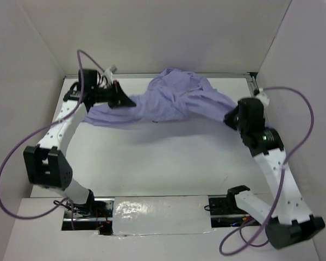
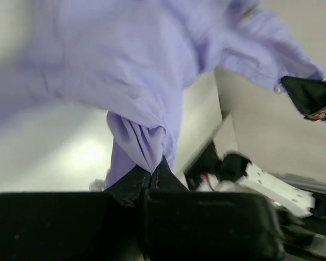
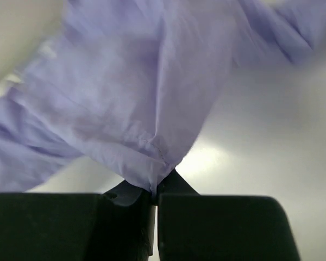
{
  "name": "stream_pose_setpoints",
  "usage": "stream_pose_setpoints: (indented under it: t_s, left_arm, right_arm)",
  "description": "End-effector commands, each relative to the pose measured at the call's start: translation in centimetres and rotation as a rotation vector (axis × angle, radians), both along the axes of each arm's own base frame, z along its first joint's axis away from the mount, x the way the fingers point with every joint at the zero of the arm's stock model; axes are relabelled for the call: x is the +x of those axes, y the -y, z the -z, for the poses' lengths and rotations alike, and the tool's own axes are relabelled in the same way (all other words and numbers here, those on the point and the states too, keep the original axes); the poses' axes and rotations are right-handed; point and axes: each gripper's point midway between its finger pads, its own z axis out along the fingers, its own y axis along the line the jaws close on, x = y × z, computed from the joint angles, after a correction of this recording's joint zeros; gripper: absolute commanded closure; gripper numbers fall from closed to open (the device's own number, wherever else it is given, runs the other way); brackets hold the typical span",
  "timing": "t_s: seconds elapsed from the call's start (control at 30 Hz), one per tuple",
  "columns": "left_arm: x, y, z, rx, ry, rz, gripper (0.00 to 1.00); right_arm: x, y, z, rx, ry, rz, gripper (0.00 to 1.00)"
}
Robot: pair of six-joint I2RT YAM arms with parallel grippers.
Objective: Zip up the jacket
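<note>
The lavender jacket (image 1: 171, 100) hangs bunched and wrinkled between my two grippers at the back of the table, partly lifted. My left gripper (image 1: 125, 101) is shut on a fold of the jacket's left end; the left wrist view shows the fabric (image 2: 136, 81) pinched at the gripper (image 2: 153, 167). My right gripper (image 1: 230, 118) is shut on the jacket's right end; the right wrist view shows a stitched edge of the cloth (image 3: 136, 103) clamped at the gripper (image 3: 154, 187). No zipper is visible.
White walls enclose the table (image 1: 168, 163) on the left, back and right. A metal rail (image 1: 254, 81) runs along the back right edge. Purple cables (image 1: 22, 147) loop beside both arms. A foil-covered strip (image 1: 157, 215) lies between the arm bases.
</note>
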Motion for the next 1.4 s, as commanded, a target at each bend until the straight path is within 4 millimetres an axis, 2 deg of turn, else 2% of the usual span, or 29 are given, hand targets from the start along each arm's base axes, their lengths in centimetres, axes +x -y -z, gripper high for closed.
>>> stream_pose_setpoints:
  t_s: [0.0,0.03,0.07,0.13,0.17,0.2,0.27,0.3,0.33,0.37,0.4,0.53,0.6,0.63,0.67,0.7,0.77,0.8,0.83,0.93,0.97,1.03,1.07,1.1,1.17,1.2,1.27,1.33,1.37]
  left_arm:
    - [-6.8,0.0,5.3,0.039,-0.272,-0.117,1.00]
    - [-9.1,0.0,9.1,0.045,-0.353,-0.112,1.00]
    - [-10.7,0.0,9.2,0.024,-0.359,-0.097,0.98]
    - [-13.6,-0.3,12.2,0.034,-0.470,-0.105,0.94]
    - [-14.3,-0.3,12.2,0.028,-0.463,-0.099,0.88]
    - [-15.0,-0.1,12.4,0.033,-0.463,-0.083,0.66]
    - [-15.5,-0.8,12.9,0.100,-0.472,-0.126,0.57]
    - [-15.4,-0.9,12.3,0.127,-0.454,-0.142,0.38]
    - [-14.9,-1.6,11.6,0.170,-0.422,-0.190,0.08]
    - [-15.1,-1.6,11.6,0.172,-0.428,-0.191,0.01]
    - [-14.1,-1.3,9.7,0.166,-0.356,-0.195,0.01]
    - [-11.7,-0.4,8.1,0.157,-0.251,-0.173,0.01]
    - [-9.7,1.1,6.8,0.123,-0.169,-0.127,0.01]
    - [-8.6,1.9,8.2,0.136,-0.185,-0.083,0.01]
    - [-7.7,3.3,6.8,0.117,-0.142,-0.025,0.01]
    - [-7.0,3.8,7.4,0.138,-0.168,-0.011,0.01]
    - [-3.5,4.8,8.5,0.216,-0.189,0.002,0.01]
    - [-2.6,5.0,11.0,0.252,-0.262,0.002,0.01]
    - [-1.4,5.6,10.5,0.243,-0.231,0.016,0.01]
    - [0.4,7.7,12.3,0.204,-0.240,0.092,0.01]
    - [0.9,7.9,15.1,0.232,-0.302,0.092,0.01]
    - [2.1,8.4,16.1,0.254,-0.334,0.087,0.01]
    - [2.3,8.6,18.5,0.262,-0.387,0.100,0.01]
    - [3.0,9.0,18.4,0.254,-0.383,0.106,0.01]
    - [3.5,9.3,20.9,0.257,-0.424,0.119,0.01]
    - [4.7,9.4,20.7,0.255,-0.401,0.104,0.01]
    - [6.0,9.0,23.0,0.283,-0.433,0.075,0.01]
    - [8.4,8.3,22.7,0.269,-0.418,0.042,0.01]
    - [9.0,8.2,24.1,0.265,-0.438,0.041,0.01]
  right_arm:
    - [-8.4,0.7,10.9,-0.002,-0.375,-0.016,1.00]
    - [-10.1,-0.2,12.8,0.039,-0.449,-0.055,1.00]
    - [-11.9,-0.4,15.7,0.052,-0.536,-0.062,1.00]
    - [-13.6,-1.8,17.5,0.119,-0.600,-0.096,0.94]
    - [-14.0,-2.3,18.2,0.130,-0.627,-0.118,0.87]
    - [-14.0,-2.7,18.5,0.153,-0.645,-0.111,0.76]
    - [-13.0,-2.6,17.7,0.137,-0.622,-0.108,0.60]
    - [-12.8,-2.2,17.5,0.109,-0.626,-0.094,0.55]
    - [-11.4,-1.3,15.6,0.057,-0.553,-0.048,0.38]
    - [-11.4,-1.5,15.5,0.053,-0.553,-0.059,0.38]
    - [-10.5,-1.9,14.0,0.044,-0.492,-0.089,0.28]
    - [-7.8,-2.6,11.5,0.009,-0.354,-0.135,0.17]
    - [-5.6,-3.5,11.7,-0.004,-0.325,-0.164,0.15]
    - [-5.0,-3.9,12.2,-0.013,-0.334,-0.189,0.15]
    - [-4.3,-4.5,13.9,-0.027,-0.399,-0.208,0.15]
    - [-3.1,-4.7,14.0,-0.037,-0.397,-0.206,0.15]
    - [-1.6,-4.3,16.5,-0.080,-0.477,-0.143,0.15]
    - [-0.8,-4.2,16.7,-0.087,-0.480,-0.128,0.15]
    - [-0.3,-4.1,18.2,-0.100,-0.523,-0.112,0.15]
    - [1.5,-4.2,20.3,-0.070,-0.569,-0.119,0.15]
    - [2.0,-4.0,20.7,-0.053,-0.577,-0.116,0.15]
    - [2.7,-3.9,22.2,-0.058,-0.617,-0.116,0.15]
    - [2.9,-3.8,22.5,-0.060,-0.628,-0.116,0.15]
    - [3.1,-3.7,23.7,-0.066,-0.660,-0.111,0.15]
    - [4.0,-3.6,24.7,-0.063,-0.684,-0.113,0.15]
    - [4.4,-3.6,24.9,-0.063,-0.685,-0.117,0.15]
    - [5.6,-3.9,25.4,-0.052,-0.685,-0.132,0.15]
    - [7.4,-3.6,25.1,-0.041,-0.653,-0.137,0.15]
    - [8.1,-3.6,25.1,-0.036,-0.638,-0.143,0.16]
